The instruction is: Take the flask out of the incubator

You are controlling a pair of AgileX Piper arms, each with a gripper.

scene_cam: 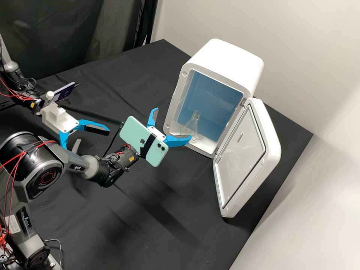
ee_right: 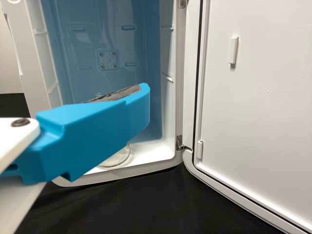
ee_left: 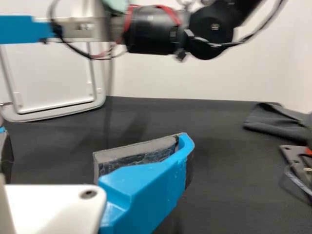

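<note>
Incubator (scene_cam: 225, 63) upper right of centre, door (scene_cam: 247, 157) already open. Right gripper (scene_cam: 173, 123) mid-frame at the opening, fingers spread wide, empty. Left gripper (scene_cam: 92, 138) at left, also spread, empty. Flask (scene_cam: 195, 120) upright on the incubator floor, ungrasped. Grasp and pull-out still to do.

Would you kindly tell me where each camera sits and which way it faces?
High view: fixed off the arms, looking down at the bench and open incubator; both arms, left tool and right tool show.
Left wrist view: on its arm's wrist, facing the incubator door; its blue finger shows, the right arm ahead.
Right wrist view: on its arm's wrist, facing the flask inside the incubator; its own finger shows.
Shared: all three show the door.
</note>
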